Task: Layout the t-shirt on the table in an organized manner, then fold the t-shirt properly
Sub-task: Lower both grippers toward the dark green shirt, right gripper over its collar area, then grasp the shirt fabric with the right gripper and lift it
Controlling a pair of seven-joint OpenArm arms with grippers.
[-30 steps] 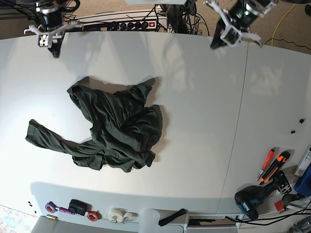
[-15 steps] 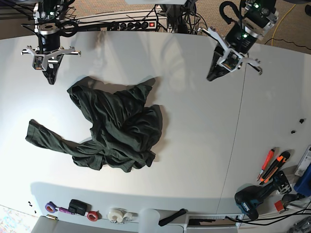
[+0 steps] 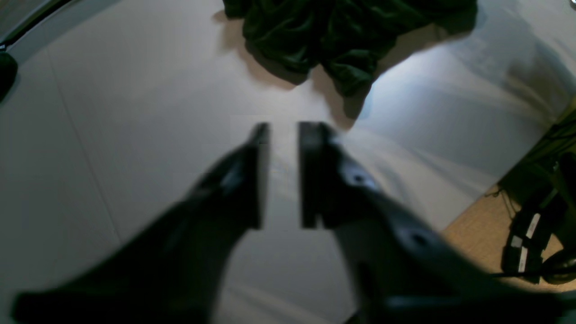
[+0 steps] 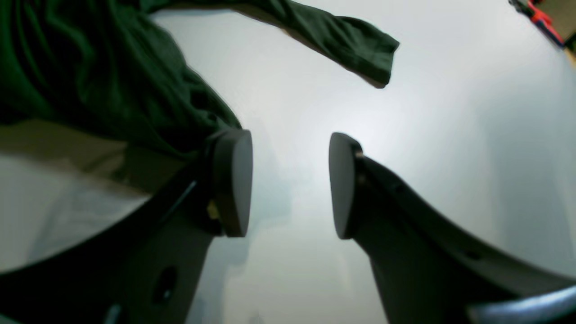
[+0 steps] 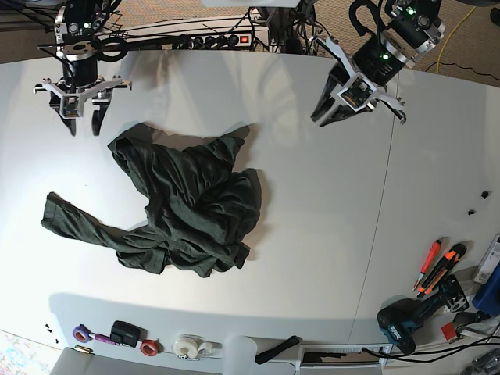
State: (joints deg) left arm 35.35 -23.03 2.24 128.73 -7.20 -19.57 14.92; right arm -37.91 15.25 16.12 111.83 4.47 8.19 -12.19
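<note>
While the t-shirt [image 5: 176,207] lies crumpled mid-worktop [image 5: 328,219], both tools, right tool [image 5: 83,117] and left tool [image 5: 326,111], hover apart, empty. Risk: pinching bunched layers, dragging the heap instead of spreading it.

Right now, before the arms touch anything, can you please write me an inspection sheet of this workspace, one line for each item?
Surface: white table, thin seam on one side.
Job's things: dark green t-shirt lies crumpled, one sleeve stretched outward; not laid out yet.
Clutter: tape rolls along the near edge; orange cutters and a drill at the corner.
End effectors: left end effector open and empty, above bare table; right end effector open and empty, just beyond the shirt's far edge.
Cables: bundles and a power strip behind the table.
Surroundings: brown floor beyond the table.
</note>
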